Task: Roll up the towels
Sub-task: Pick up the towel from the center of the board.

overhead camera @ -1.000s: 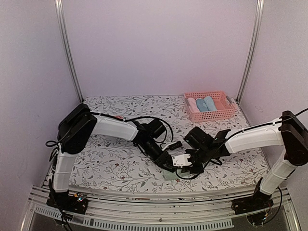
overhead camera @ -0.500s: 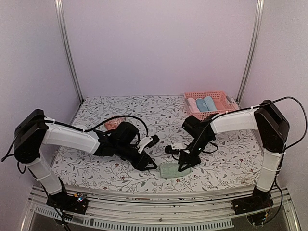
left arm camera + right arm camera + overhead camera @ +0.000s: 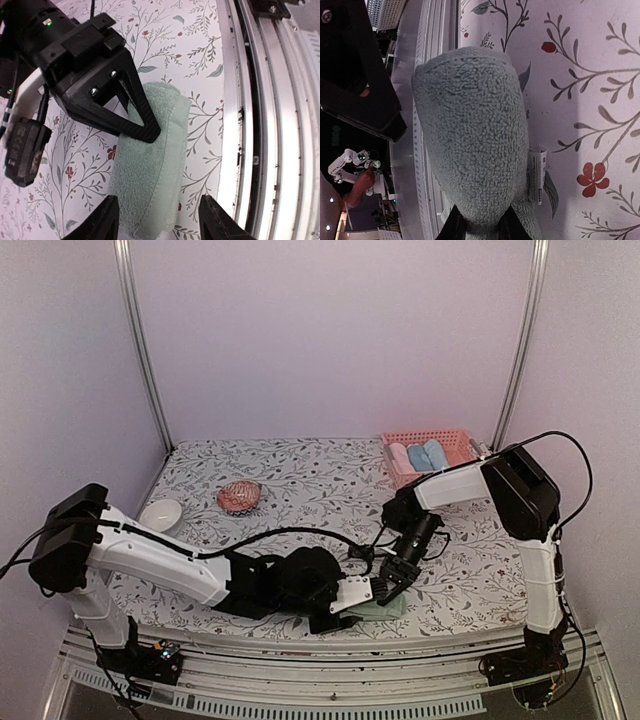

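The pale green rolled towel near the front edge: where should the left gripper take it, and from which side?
Grip the green towel at its free end, opposite the end the right gripper pinches. It lies as a soft roll, longer than wide, so bring the left gripper in along its length and close across the narrow width; its open fingers straddle that end.

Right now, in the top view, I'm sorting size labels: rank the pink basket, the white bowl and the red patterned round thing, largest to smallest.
1. pink basket: clearly the largest.
2. white bowl and red patterned round thing: about alike in this view, so I won't rank them.
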`<state>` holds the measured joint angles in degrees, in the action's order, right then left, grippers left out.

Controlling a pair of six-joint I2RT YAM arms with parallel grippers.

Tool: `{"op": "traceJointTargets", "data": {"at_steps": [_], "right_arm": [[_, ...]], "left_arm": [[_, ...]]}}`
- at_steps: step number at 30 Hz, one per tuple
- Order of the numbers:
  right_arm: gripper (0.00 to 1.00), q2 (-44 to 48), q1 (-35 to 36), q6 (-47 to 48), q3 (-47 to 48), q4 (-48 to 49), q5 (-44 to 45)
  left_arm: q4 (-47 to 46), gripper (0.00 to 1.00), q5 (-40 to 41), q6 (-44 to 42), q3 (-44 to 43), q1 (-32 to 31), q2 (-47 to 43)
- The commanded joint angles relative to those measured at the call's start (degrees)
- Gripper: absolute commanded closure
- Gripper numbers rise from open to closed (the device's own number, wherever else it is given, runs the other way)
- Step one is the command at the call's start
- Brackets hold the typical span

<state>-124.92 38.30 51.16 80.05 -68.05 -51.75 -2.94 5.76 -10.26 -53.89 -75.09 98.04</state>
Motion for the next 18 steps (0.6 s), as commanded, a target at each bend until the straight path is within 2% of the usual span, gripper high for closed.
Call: {"op": "traceJointTargets", "data": {"at_steps": [1,8,13,18], "right_arm": [[0.92,-5.2,-0.9,3.0,0.9,-6.1,2.1],[0.92,-9.1,-2.6,3.2,2.8,-7.7,-1.2],[0.91,-11.8,-3.2,3.5,3.3,-7.7,-2.5],[0.88,-11.4,-3.3,3.4,3.2,-7.5,-3.5]], "left_arm": [[3.4,0.43,8.4,-11.0,-3.3,-1.8,5.5],[3.7,0.46,14.8,-16.7,-5.9,-3.4,12.1],[3.5,0.48,15.8,-17.8,-6.5,-3.6,15.2],[3.5,0.57,17.5,-17.5,-8.1,-3.7,19.5]]}}
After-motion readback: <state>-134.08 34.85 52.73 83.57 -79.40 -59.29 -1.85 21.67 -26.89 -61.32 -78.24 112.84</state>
